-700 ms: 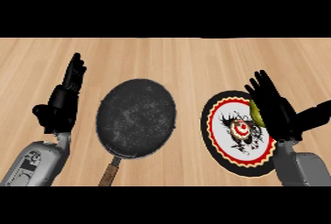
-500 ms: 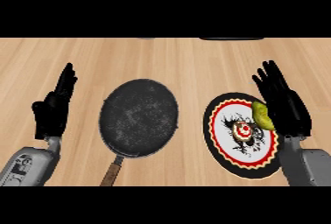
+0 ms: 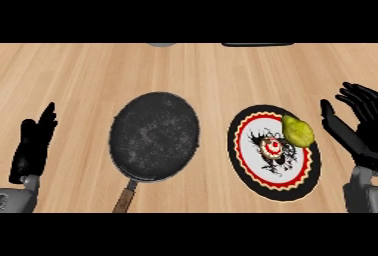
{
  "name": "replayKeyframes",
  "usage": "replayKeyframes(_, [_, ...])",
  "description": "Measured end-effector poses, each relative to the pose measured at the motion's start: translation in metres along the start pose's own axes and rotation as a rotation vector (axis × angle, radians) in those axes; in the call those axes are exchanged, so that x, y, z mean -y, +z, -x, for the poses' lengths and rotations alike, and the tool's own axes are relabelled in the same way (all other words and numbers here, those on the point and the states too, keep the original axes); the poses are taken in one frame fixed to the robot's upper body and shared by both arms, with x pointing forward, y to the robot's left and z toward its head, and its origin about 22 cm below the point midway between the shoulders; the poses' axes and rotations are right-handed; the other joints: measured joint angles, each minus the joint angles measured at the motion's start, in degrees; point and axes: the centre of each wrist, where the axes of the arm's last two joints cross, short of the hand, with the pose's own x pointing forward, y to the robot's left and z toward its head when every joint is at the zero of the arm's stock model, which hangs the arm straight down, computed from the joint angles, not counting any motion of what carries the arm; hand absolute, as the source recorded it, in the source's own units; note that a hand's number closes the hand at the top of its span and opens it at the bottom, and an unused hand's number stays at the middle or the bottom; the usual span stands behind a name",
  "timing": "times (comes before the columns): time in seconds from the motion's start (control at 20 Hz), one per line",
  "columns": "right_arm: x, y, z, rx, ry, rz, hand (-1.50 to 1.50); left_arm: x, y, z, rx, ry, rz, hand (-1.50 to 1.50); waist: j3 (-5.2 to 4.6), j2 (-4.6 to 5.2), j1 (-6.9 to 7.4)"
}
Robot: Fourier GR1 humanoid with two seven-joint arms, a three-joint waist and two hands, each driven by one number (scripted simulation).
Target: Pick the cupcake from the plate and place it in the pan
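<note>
**Cupcake on the plate, both hands clear**

You see the yellow-green cupcake point(image 3: 297, 131) lying on the upper right part of the patterned plate point(image 3: 255, 172). Just left of the plate lies the dark pan point(image 3: 155, 136), its handle toward you, on the wooden worktop point(image 3: 88, 75). Your right hand point(image 3: 356, 131) stands beside the plate, fingers spread, holding nothing; your left hand point(image 3: 33, 147) rests left of the pan, fingers straight.

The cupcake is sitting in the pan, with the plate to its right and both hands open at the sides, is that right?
Not quite. The head view shows the cupcake on the plate, at its upper right edge, not in the pan. The rest holds: left hand and right hand are open at the sides.
</note>
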Motion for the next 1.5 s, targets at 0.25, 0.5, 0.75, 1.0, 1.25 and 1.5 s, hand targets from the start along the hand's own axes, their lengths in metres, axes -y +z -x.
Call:
replayKeyframes(0.25, [-0.004, 0.054, -0.002, 0.099, 0.076, 0.031, -1.5, -0.014, -0.003, 0.002, -0.037, -0.013, 0.016, 0.0, 0.15, 0.05, 0.98])
replayKeyframes(0.5, [0.003, 0.066, -0.033, 0.079, 0.264, -0.034, -1.5, -0.016, -0.001, 0.007, -0.053, -0.017, 0.029, 0.0, 0.08, 0.09, 1.48])
replayKeyframes(0.75, [0.018, 0.055, -0.062, -0.027, 0.536, -0.146, -1.5, -0.018, -0.004, 0.004, -0.05, -0.024, 0.027, 0.0, -0.12, 0.23, 1.9])
replayKeyframes(1.0, [0.012, 0.04, -0.087, -0.18, 0.801, -0.277, -1.5, -0.016, -0.007, -0.002, -0.04, -0.027, 0.047, 0.0, -0.19, 0.43, 3.07])
replayKeyframes(1.25, [-0.015, 0.028, -0.111, -0.319, 1.003, -0.384, -1.5, -0.01, -0.009, -0.007, -0.036, -0.032, 0.056, 0.0, -0.1, 0.52, 3.82])
replayKeyframes(1.5, [-0.049, 0.022, -0.114, -0.384, 1.103, -0.488, -1.5, -0.012, -0.012, -0.007, -0.039, -0.035, 0.061, 0.0, 0.03, 0.48, 3.73])
